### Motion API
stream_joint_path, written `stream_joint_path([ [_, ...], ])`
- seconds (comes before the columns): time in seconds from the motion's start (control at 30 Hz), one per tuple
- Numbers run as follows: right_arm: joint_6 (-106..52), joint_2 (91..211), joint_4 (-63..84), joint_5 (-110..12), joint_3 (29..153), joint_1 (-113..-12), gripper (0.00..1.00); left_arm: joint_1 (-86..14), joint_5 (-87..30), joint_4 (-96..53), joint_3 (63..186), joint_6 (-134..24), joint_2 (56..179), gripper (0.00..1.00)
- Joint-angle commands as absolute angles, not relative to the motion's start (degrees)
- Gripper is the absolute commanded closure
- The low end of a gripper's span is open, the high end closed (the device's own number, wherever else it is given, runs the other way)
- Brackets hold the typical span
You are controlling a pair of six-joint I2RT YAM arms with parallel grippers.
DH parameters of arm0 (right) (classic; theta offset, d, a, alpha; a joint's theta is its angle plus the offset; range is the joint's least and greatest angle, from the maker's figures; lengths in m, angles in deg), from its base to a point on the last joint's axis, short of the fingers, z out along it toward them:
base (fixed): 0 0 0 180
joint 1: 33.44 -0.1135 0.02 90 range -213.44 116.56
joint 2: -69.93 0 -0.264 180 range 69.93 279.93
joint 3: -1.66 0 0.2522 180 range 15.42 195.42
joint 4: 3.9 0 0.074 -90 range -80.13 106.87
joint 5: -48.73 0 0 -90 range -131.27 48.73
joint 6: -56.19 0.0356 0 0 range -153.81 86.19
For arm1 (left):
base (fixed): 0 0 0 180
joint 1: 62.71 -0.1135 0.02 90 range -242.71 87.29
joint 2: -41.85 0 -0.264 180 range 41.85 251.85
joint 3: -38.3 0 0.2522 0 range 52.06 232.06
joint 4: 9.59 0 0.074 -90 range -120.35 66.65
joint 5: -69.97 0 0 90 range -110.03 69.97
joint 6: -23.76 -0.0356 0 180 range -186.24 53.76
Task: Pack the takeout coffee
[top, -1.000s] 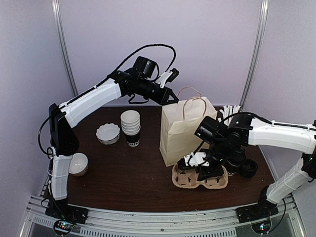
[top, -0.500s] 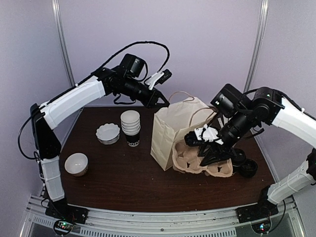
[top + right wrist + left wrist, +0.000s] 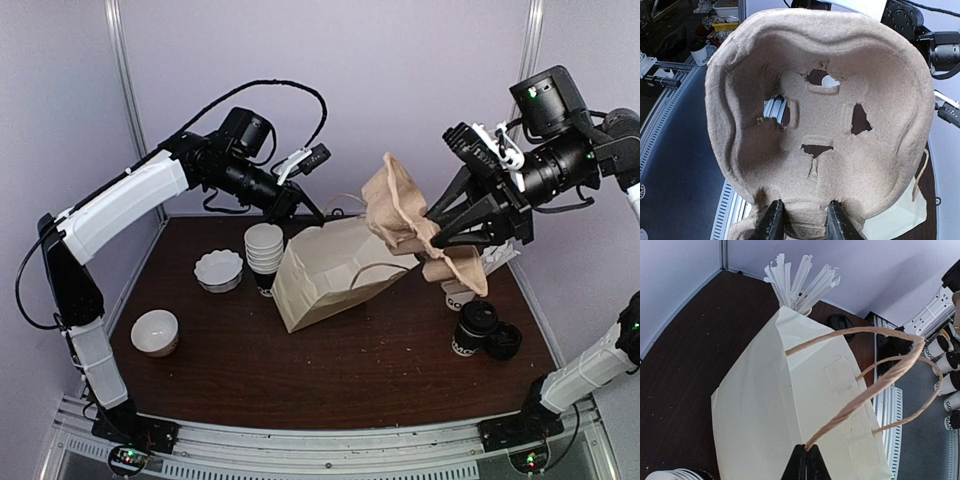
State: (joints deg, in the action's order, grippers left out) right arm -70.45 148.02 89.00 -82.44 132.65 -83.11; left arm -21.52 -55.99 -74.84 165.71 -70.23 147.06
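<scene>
The takeout coffee [image 3: 474, 328], a black lidded cup with white lettering, stands on the table at the right. My right gripper [image 3: 433, 231] is shut on the narrow middle of a brown pulp cup carrier [image 3: 405, 212] and holds it tilted, high above the table, above and to the left of the coffee. The carrier fills the right wrist view [image 3: 825, 115], with the gripper [image 3: 803, 222] at the view's lower edge. My left gripper [image 3: 306, 206] is shut on one twine handle [image 3: 865, 385] of the cream paper bag [image 3: 330, 270]. The bag leans to the left. The left gripper also shows in its wrist view [image 3: 806, 463].
A stack of unlidded cups [image 3: 265, 256], a white fluted dish [image 3: 218, 269] and a small bowl [image 3: 155, 332] sit at the left. A white lettered cup [image 3: 455, 296] with white sticks [image 3: 800, 282] stands to the right of the bag. A loose black lid [image 3: 506, 341] lies beside the coffee.
My right gripper has lifted the carrier off the table, up and to the right. My left gripper has pulled the bag handle to the left, so the bag has tipped over to the left.
</scene>
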Motion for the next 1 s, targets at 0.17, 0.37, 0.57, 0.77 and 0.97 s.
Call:
stream_joint_path([
  [0.17,-68.9,153.3,87.0,-80.4,140.8,-82.5,0.71,-21.8,-67.5,-73.2,161.9,-68.7,142.2,1.00],
  [0.37,-68.4,156.0,82.8,-78.5,141.5,-82.5,0.69,-21.8,-69.6,-71.8,158.9,-67.5,139.9,1.00],
  [0.57,-66.9,158.8,81.4,-81.4,140.1,-82.5,0.69,-21.7,-73.1,-68.5,154.1,-65.1,139.4,1.00],
  [0.77,-65.9,161.8,80.1,-82.6,138.8,-82.6,0.69,-21.7,-75.3,-63.7,149.2,-62.9,139.7,1.00],
  [0.97,-66.2,164.2,78.8,-82.9,136.6,-82.6,0.69,-21.7,-75.0,-62.7,148.8,-62.3,141.4,1.00],
])
